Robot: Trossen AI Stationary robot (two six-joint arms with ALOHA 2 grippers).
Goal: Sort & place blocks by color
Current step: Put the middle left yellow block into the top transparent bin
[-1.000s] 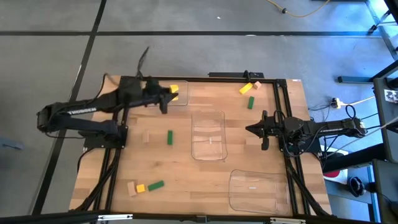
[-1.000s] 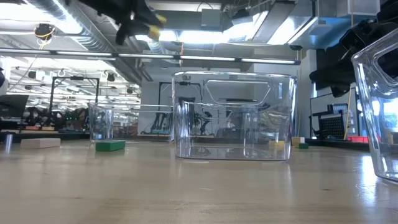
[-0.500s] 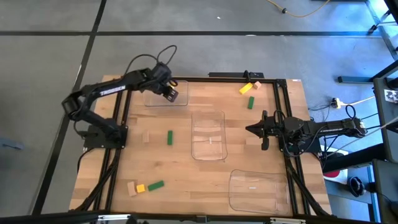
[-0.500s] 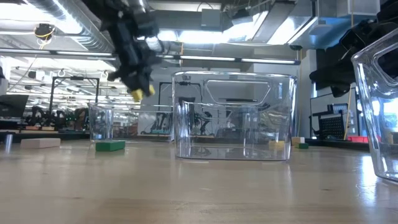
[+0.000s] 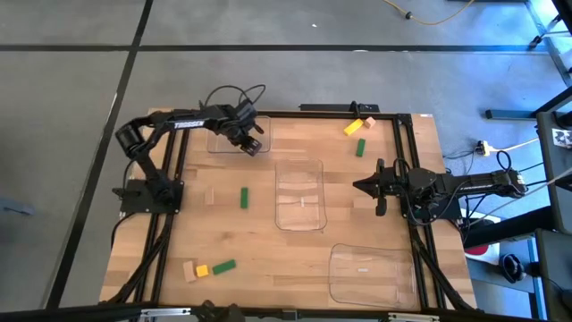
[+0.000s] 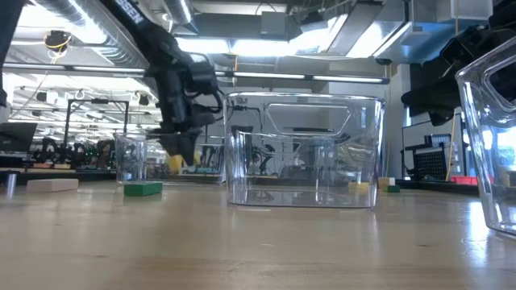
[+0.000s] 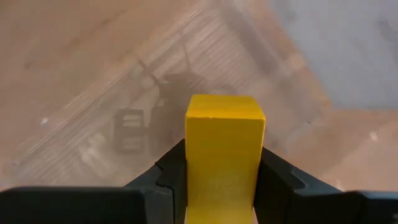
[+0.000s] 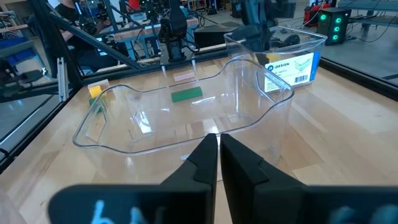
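Observation:
My left gripper (image 5: 253,143) points steeply down over the clear tray (image 5: 234,136) at the table's far left, shut on a yellow block (image 7: 225,140). In the low view that block (image 6: 175,163) hangs just above table height. My right gripper (image 5: 371,186) waits shut at the right edge, empty. Loose blocks lie flat on the table: yellow (image 5: 353,127), tan (image 5: 367,121) and green (image 5: 360,148) at the far right, a green one (image 5: 244,198) left of centre, and tan (image 5: 189,272), yellow (image 5: 202,269) and green (image 5: 223,266) at the near left. My left gripper pinches the yellow block by two opposite side faces (image 7: 189,168) between its two fingers (image 7: 277,183). The fingers come from above, slanting down. The block's free end (image 7: 225,112) sticks out beyond the fingertips and hangs clear above the tray's floor.
A second clear tray (image 5: 299,192) stands at the table's centre, just in front of my right gripper, and a third (image 5: 371,273) at the near right. Black frame rails (image 5: 411,179) run along the left and right sides of the wooden table.
My left gripper has swung out over the far-left tray, tipped from nearly level to steeply downward, and sunk from high above the table to near the tray. The yellow block has stayed between its fingers and come down with it.

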